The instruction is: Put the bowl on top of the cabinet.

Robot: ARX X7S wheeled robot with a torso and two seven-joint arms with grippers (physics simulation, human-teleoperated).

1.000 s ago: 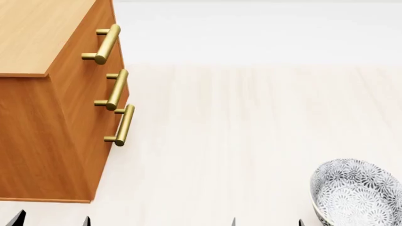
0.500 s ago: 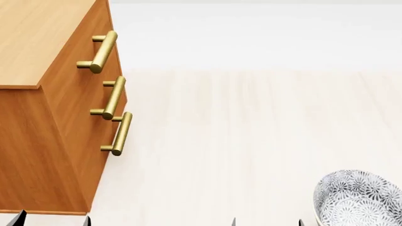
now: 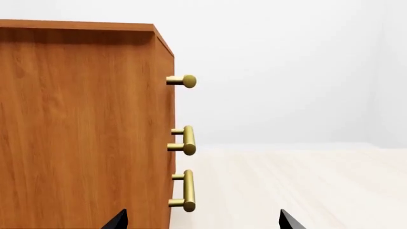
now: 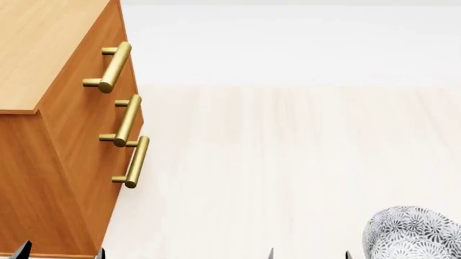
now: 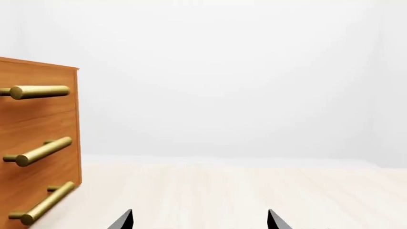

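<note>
Nearest, along the six o'clock edge of the head view: four dark fingertip points only. Left gripper (image 4: 61,252) at about seven o'clock, its two tips spread wide with bare floor between them, holding nothing. Right gripper (image 4: 310,253) at about five o'clock, its tips likewise parted and empty. The left wrist view shows the left gripper (image 3: 202,220) the same way, two black tips well apart; the right wrist view shows the right gripper (image 5: 200,219) with the same wide gap.

Bowl (image 4: 414,233): deep, round, white with dense dark grey floral pattern, at four to five o'clock in the head view, cut off by the frame's corner. It sits on the floor, just beside the right gripper's outer tip, apart from it. It lies well away from the cabinet.

Floor (image 4: 273,162): pale wood boards, running from the grippers out to twelve o'clock, where it meets a plain white wall (image 4: 288,38).

Cabinet (image 4: 51,156): boxy, orange-brown wood, filling nine to eleven o'clock. Its lighter top surface (image 4: 36,48) is bare where visible. Three brass bar handles (image 4: 127,120) stand out from its front, one above another. The left wrist view faces the cabinet's side panel, handles seen mostly side-on.
</note>
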